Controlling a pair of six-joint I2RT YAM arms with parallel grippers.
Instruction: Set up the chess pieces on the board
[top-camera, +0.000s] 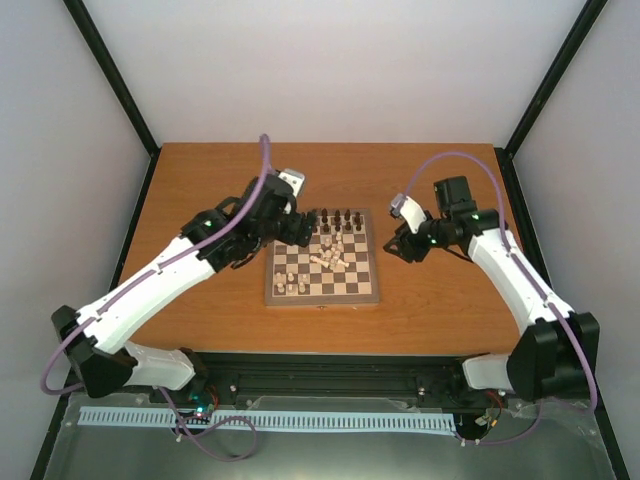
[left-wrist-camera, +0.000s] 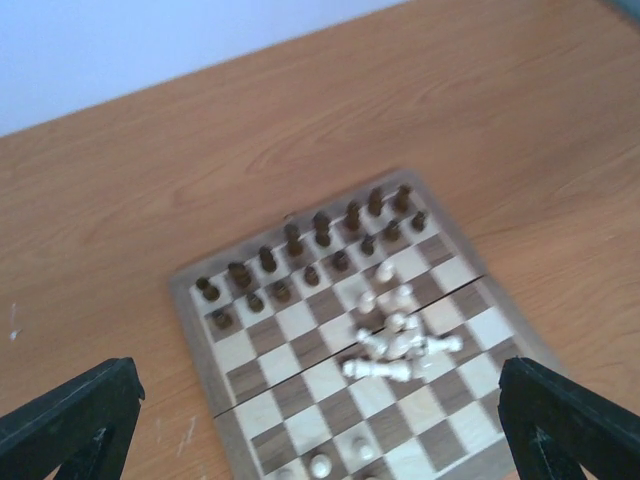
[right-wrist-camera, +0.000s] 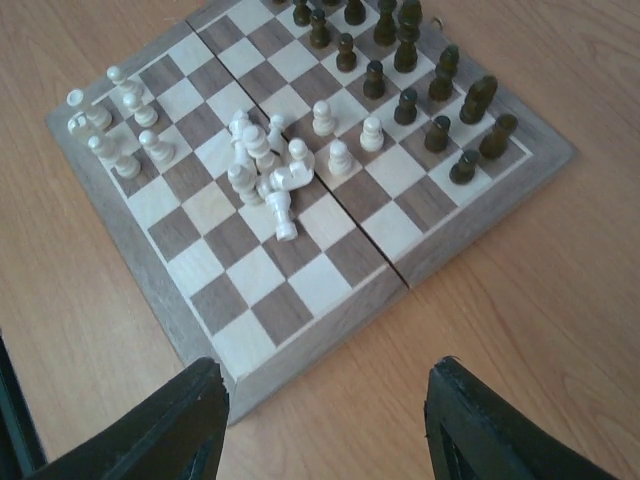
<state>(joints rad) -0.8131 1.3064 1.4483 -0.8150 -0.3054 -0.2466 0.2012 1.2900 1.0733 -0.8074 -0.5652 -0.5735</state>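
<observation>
Wooden and checkered, the board (top-camera: 322, 298) lies flat on the orange-brown desk (top-camera: 200, 180), roughly midway between the two arms. Dark pieces (right-wrist-camera: 405, 95) stand upright in two rows along its far edge. The cream pieces (right-wrist-camera: 262, 170) are mostly heaped near the middle of the board. Several lie toppled on their sides, touching one another, while three stand alone just beside the heap, toward the dark rows. A small group stands in the near left corner, as the overhead view has it.

The left pincer (top-camera: 298, 232) hangs over the far left corner of the board, above the end of the dark rows. Its wrist view is blurred, yet it shows both fingers (left-wrist-camera: 60, 410) spread wide with nothing between them — the board lies below and ahead, the cream heap nearer the right-hand finger.

The right pincer (right-wrist-camera: 325, 400) hangs over bare desk just to the right of the board, apart from it — its fingers stand well open and hold nothing. In its wrist view the board's nearest corner lies just beside one fingertip, the heap sits beyond that, and the dark rows run along the upper right.
</observation>
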